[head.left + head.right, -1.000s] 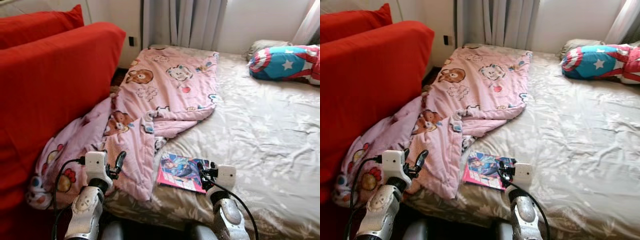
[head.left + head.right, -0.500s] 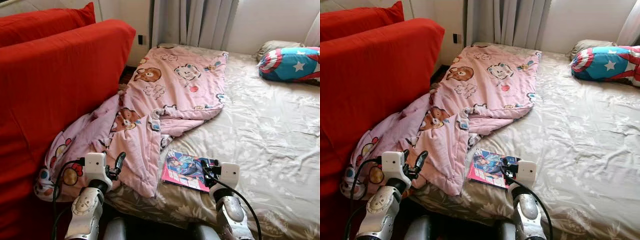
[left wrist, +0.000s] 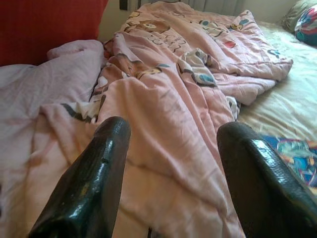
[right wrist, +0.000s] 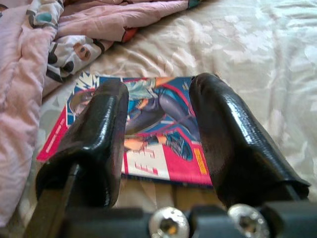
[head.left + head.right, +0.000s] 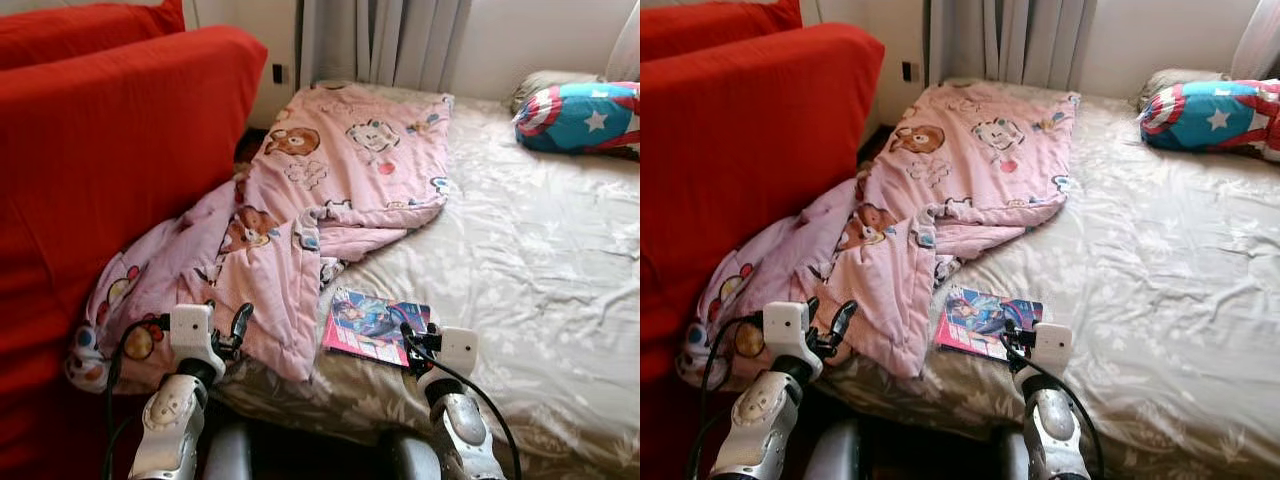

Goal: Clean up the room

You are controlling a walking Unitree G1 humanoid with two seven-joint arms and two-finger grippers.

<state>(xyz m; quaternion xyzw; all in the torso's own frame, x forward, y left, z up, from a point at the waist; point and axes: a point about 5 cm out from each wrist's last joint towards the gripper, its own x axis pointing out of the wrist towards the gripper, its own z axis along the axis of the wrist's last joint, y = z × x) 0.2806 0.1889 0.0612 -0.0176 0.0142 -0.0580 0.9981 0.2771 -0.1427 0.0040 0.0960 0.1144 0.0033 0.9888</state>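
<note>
Since a second ago your whole view has shifted and dipped: the bed [image 5: 520, 260] sits higher in frame and the star pillow [image 5: 578, 115] has slid toward the top corner, so that is the camera moving, not the things; both arms hold the same pose as before. You are still in the approach step, with nothing picked up yet. Ahead of the left tool [image 5: 238, 328] the pink blanket [image 5: 330, 190] sprawls from the far side of the bed down over its near edge and against the red sofa [image 5: 110, 170] on that tool's outer side. The left tool's fingers [image 3: 94, 183] stand apart with blanket folds just beyond them, empty. The comic book [image 5: 375, 326] lies flat on the sheet just ahead of the right tool [image 5: 412, 345], beside the blanket's hem; that tool's fingers [image 4: 228, 134] are also spread and empty, framing the cover. I judge the book the easier first pick: you need to bring the right tool forward and down to the book's near edge.
</note>
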